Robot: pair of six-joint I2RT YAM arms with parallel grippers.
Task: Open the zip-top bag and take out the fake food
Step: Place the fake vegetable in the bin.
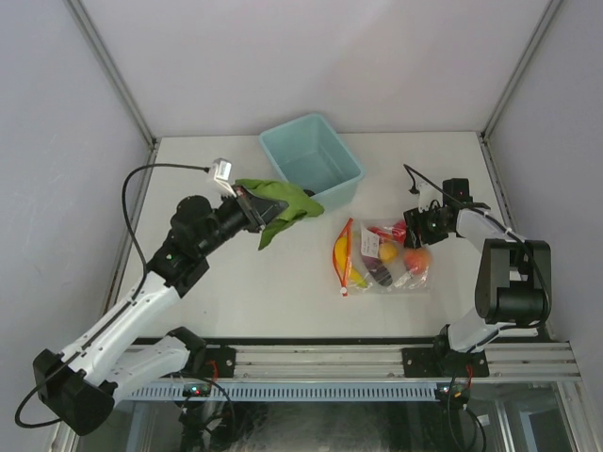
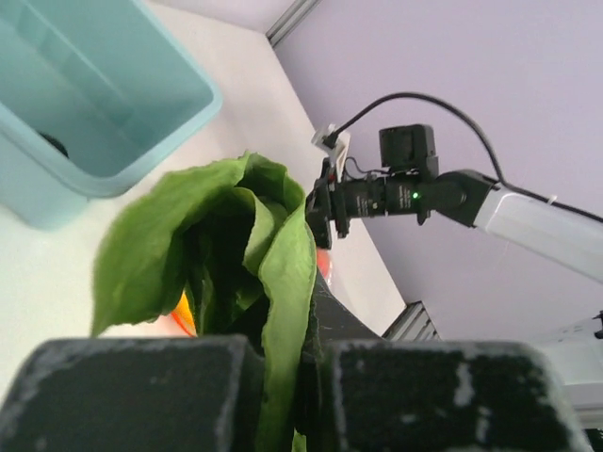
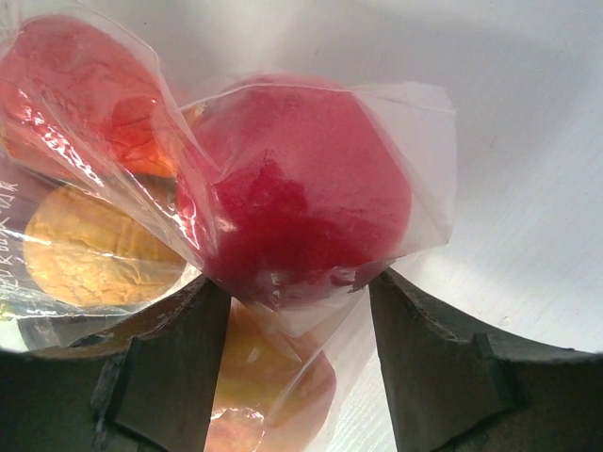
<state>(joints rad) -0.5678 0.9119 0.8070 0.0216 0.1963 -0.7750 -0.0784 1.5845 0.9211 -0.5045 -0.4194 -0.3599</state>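
Observation:
The clear zip-top bag lies flat right of the table's centre, its red-orange zipper strip on the left end. Fake food shows through it: a red apple, a yellow piece, an orange-red peach and a dark purple piece. My right gripper is at the bag's right end, its jaws apart on either side of the bag's corner, just under the apple. My left gripper is in the air beside the bin, shut on a green leafy piece.
A teal bin stands at the back centre, just behind the green piece. Metal frame posts rise at the table's back corners. The right arm's black cable trails over the table behind the bag.

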